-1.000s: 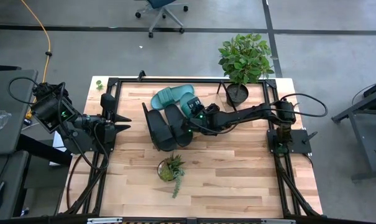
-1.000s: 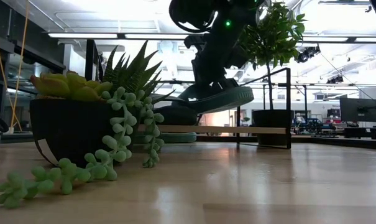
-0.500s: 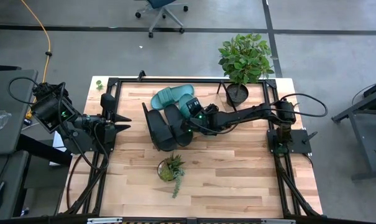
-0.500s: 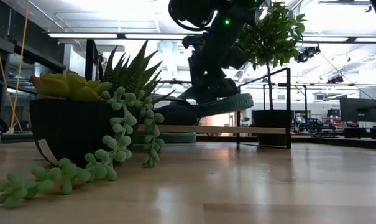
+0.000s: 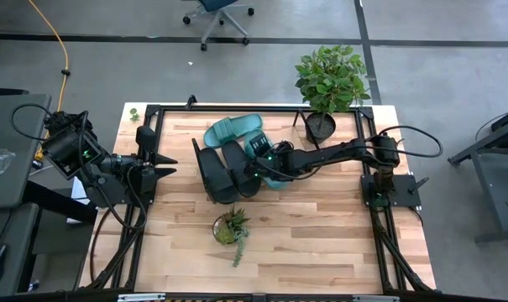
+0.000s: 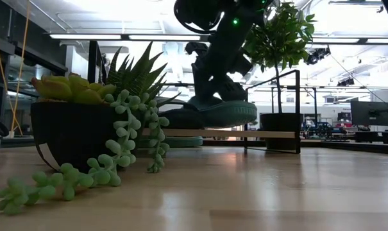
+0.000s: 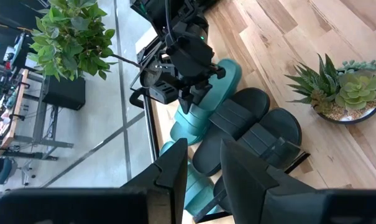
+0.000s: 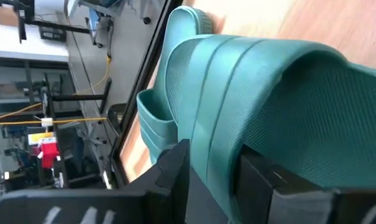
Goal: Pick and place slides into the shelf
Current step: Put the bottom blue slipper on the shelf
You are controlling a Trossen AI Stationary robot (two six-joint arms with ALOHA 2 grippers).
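Two black slides lie side by side on the shelf. One teal slide lies behind them. A second teal slide rests on the shelf beside the black pair, its sole about level. My right gripper is open and stands over this slide, one finger on each side of its wide strap's edge. My left gripper waits open at the table's left, well away from the slides, with nothing between its fingers. My right gripper comes slanting down from the table's right, with one finger under the teal slide's strap edge and one outside it. I cannot tell whether the fingers touch the strap. The slide lies on the shelf.
A small succulent pot stands near the table's front, just before the slides. A tall leafy plant in a black pot stands at the far right. Bare wood lies at the front and the right.
My right gripper has opened and tipped down a little. The teal slide, which was lifted and tilted, has come down and now lies about level on the shelf next to the black pair.
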